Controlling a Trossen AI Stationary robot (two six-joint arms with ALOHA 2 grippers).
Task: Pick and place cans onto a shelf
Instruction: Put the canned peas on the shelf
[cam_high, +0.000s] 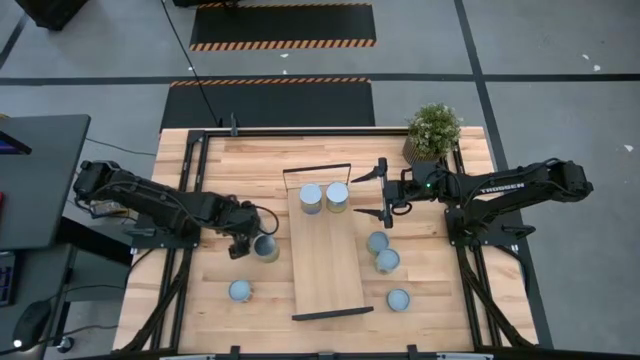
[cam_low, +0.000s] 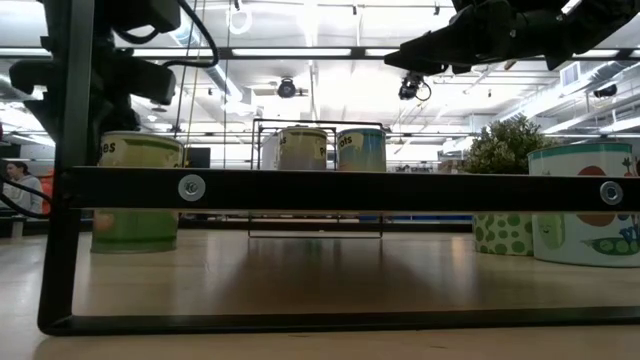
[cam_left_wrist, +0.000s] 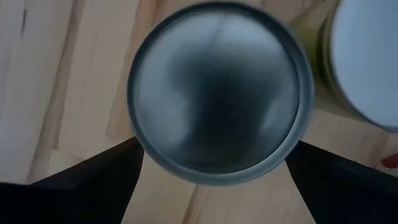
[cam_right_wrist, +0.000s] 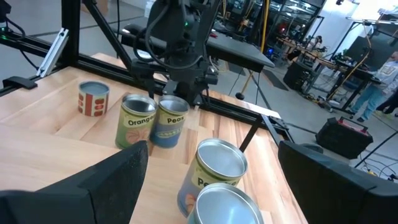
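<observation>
**Left hand open around a can beside the shelf**

Nearest to us in the overhead view, one can (cam_high: 240, 291) stands alone on the bench (cam_high: 190, 320) to the left of the shelf (cam_high: 330, 262), and another can (cam_high: 398, 300) stands off the shelf's right side by its near end. Farther in on that right side, two cans (cam_high: 382, 252) stand close together, just beside the shelf's edge. On the left side, our left hand (cam_high: 258, 243) sits low over a pair of cans (cam_high: 267, 247) next to the shelf; its fingers (cam_left_wrist: 93, 180) are spread wide on either side of one can's round top (cam_left_wrist: 217, 93), and we see no squeeze on it. Farther still, two cans (cam_high: 324, 197) stand side by side on the shelf's far end. Our right hand (cam_high: 380, 193) hangs just to their right, above the bench, fingers apart and holding nothing. At the far right corner stands a potted plant (cam_high: 433, 130).
</observation>
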